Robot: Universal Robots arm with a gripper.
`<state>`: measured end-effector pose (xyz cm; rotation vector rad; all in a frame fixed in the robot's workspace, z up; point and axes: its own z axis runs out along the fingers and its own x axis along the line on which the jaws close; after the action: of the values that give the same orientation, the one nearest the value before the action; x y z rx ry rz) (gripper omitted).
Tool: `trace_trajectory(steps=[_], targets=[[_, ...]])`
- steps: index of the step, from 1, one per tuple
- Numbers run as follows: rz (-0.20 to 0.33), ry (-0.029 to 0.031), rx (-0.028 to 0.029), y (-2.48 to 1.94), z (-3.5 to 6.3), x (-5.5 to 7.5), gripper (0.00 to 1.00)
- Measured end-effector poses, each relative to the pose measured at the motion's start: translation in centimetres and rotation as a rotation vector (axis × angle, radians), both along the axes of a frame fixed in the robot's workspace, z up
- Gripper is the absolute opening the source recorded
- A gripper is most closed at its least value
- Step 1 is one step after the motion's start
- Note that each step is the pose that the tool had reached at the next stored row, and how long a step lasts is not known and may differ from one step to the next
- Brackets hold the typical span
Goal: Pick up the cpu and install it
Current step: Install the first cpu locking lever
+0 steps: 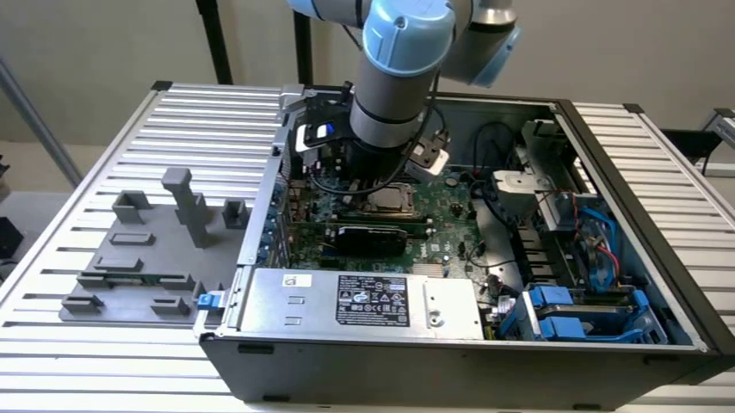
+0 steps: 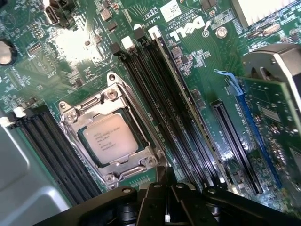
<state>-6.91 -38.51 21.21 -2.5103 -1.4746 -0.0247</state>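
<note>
Slatted metal desk (image 1: 92, 146) carrying an open computer case (image 1: 643, 284), lid off to bare the motherboard (image 2: 84, 56). Seated flat in its socket frame (image 2: 110, 99): the cpu (image 2: 109, 139), apparently already placed. Poised just above: the pincer (image 2: 167, 181), pressed together, pinching nothing, clear of the chip.
</note>
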Motion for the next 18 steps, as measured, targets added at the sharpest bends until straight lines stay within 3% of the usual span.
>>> trace_trajectory(steps=[8,18], targets=[[0.0,0.0041,-0.0002,0.0,3.32,0.0,0.11],[0.0,0.0045,0.0038,0.0,3.41,0.0,0.11]])
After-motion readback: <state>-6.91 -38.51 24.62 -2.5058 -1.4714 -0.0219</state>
